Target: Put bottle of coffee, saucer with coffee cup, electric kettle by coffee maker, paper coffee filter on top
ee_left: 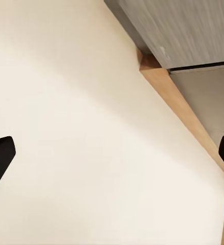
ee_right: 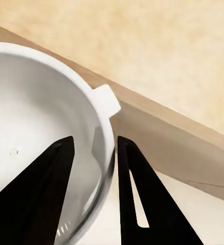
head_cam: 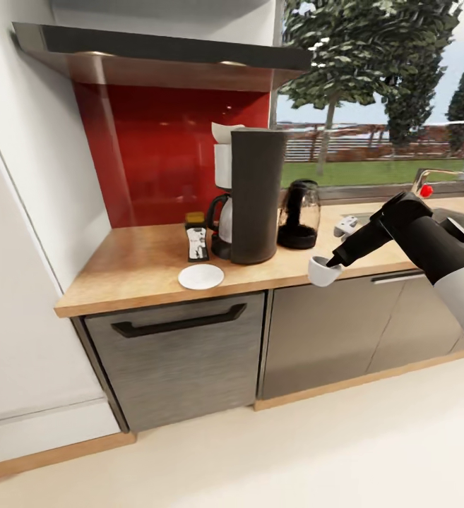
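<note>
On the kitchen countertop (head_cam: 140, 264) stands the dark-grey coffee maker (head_cam: 249, 197) with the white paper coffee filter (head_cam: 224, 131) on top. The bottle of coffee (head_cam: 196, 237) is left of it, the white saucer (head_cam: 200, 276) in front, and the glass electric kettle (head_cam: 299, 214) to its right. My right gripper (head_cam: 333, 262) is shut on the rim of the white coffee cup (head_cam: 322, 271), held at the counter's front edge right of the saucer. In the right wrist view the fingers (ee_right: 137, 189) pinch the coffee cup (ee_right: 40, 127) wall. My left gripper (ee_left: 112, 158) is open over the floor.
A sink and tap (head_cam: 429, 185) lie at the counter's right end. A white wall (head_cam: 20, 212) closes the left side. Grey cabinet fronts (head_cam: 179, 356) with black handles run below, and a dark-grey kitchen shelf (head_cam: 154, 53) hangs over the red backsplash.
</note>
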Robot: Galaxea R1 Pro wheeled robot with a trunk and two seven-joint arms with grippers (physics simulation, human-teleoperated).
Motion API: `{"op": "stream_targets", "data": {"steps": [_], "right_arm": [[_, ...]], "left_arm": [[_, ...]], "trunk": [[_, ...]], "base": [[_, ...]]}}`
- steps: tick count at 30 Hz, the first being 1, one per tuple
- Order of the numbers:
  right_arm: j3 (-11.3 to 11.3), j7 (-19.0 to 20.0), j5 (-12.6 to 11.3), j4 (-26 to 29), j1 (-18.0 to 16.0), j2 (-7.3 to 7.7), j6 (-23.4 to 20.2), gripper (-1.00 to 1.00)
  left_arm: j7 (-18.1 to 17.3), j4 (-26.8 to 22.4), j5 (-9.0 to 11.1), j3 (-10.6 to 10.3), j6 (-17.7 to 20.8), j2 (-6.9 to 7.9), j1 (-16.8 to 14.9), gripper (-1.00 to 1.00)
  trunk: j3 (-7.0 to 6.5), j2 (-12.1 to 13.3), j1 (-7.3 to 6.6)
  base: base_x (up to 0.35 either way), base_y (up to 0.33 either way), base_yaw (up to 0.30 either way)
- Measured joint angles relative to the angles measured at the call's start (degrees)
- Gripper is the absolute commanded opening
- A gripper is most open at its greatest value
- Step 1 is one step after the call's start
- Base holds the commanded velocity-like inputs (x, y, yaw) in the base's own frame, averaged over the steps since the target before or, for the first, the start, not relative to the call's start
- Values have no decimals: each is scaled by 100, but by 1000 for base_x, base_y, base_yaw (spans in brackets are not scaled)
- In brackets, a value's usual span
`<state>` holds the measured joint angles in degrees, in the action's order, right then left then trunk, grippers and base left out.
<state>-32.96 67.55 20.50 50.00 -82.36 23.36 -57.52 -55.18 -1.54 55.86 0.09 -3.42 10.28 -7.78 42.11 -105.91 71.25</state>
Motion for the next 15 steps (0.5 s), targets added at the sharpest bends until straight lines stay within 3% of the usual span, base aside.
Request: {"op": "stream_targets", "data": {"steps": [6,11,15], "right_arm": [[3,0,0,0,0,0,0,-100],[4,0,-1,0,0,0,1,-100],[2,0,-1,0,-2,-1,-1,-100]], "left_arm": [[0,1,-1,0,2,0,0,100],[0,1,0,0,1,0,0,100],[2,0,-1,1,0,0,0,100]], "trunk": [[-5,0,0],[-24,0,0],[-44,0,0]], "base": [[-1,298,-67],[0,289,-201],[0,107,-233]]}}
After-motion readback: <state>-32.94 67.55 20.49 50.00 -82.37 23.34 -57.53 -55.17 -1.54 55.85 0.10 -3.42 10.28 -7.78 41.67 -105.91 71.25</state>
